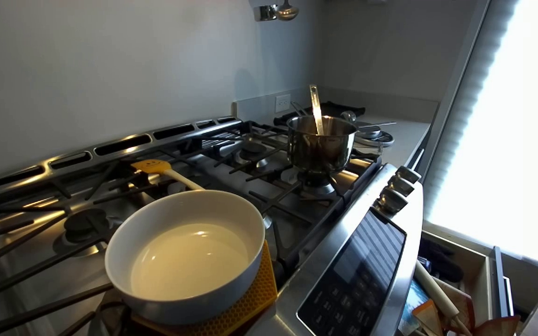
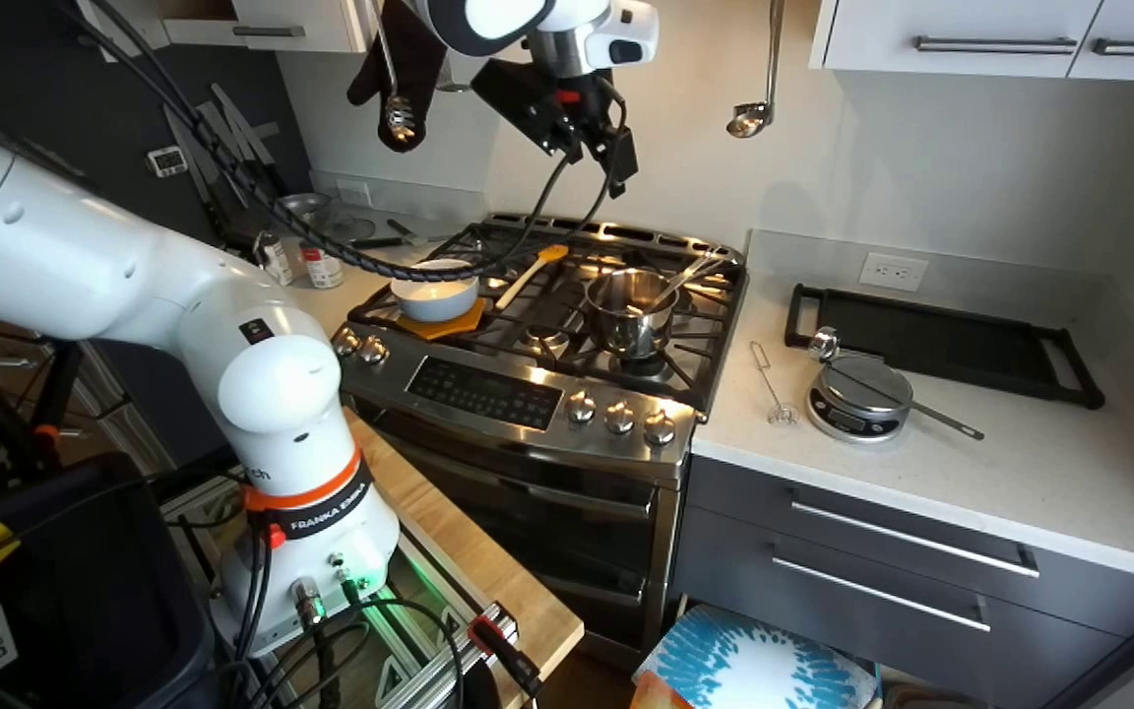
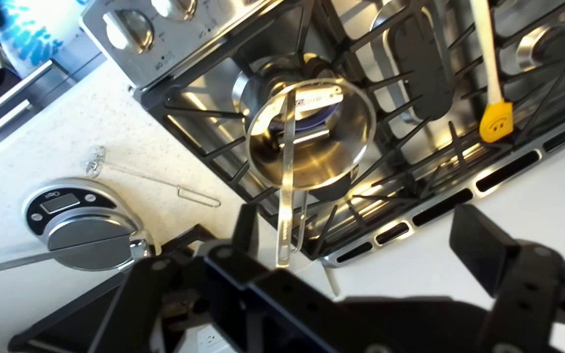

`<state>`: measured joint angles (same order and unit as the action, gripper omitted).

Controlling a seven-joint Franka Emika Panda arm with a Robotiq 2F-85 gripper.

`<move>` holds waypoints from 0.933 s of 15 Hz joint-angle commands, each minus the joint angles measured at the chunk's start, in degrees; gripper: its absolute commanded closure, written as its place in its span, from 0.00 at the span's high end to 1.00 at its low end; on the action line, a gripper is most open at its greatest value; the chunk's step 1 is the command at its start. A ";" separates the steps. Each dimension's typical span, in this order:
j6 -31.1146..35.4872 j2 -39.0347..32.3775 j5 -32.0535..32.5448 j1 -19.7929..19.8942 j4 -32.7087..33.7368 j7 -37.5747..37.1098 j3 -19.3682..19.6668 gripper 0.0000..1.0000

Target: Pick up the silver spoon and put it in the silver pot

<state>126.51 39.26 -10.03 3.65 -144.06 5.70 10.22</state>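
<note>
The silver spoon lies across a kitchen scale on the counter. Its thin grey handle [image 2: 946, 421] points to the right in an exterior view, and shows small behind the pot in the other picture from outside [image 1: 378, 124]. In the wrist view its handle [image 3: 27, 259] is at the lower left. The silver pot stands on a burner in both exterior views [image 1: 320, 149] [image 2: 631, 330] and in the wrist view [image 3: 348, 166]. A pale flat metal utensil [image 3: 287, 196] leans in it. My gripper [image 2: 595, 169] is high above the stove's back, open and empty; it also shows in the wrist view [image 3: 356, 223].
A round scale [image 2: 852, 425] sits under the spoon. A whisk [image 2: 771, 384] and black tray [image 2: 941, 345] are near it. A large pale pan [image 1: 185, 261] rests on an orange trivet [image 1: 255, 289]. A yellow spatula [image 3: 496, 122] lies on the grates. A ladle [image 2: 752, 118] hangs on the wall.
</note>
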 commanded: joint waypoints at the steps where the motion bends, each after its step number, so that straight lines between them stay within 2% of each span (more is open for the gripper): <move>1: 0.59 -10.52 -1.88 -0.77 6.11 6.60 6.29 1.00; 4: 1.78 -18.61 1.04 3.63 11.05 3.15 6.89 1.00; 5: 1.84 -12.57 -0.33 2.68 6.59 5.07 5.90 1.00; 9: 3.32 -19.66 1.17 4.86 10.09 4.01 5.79 1.00; 14: 0.22 -32.48 4.19 7.48 18.79 11.80 9.76 1.00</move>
<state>128.99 15.45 -7.81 9.31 -131.55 13.46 18.37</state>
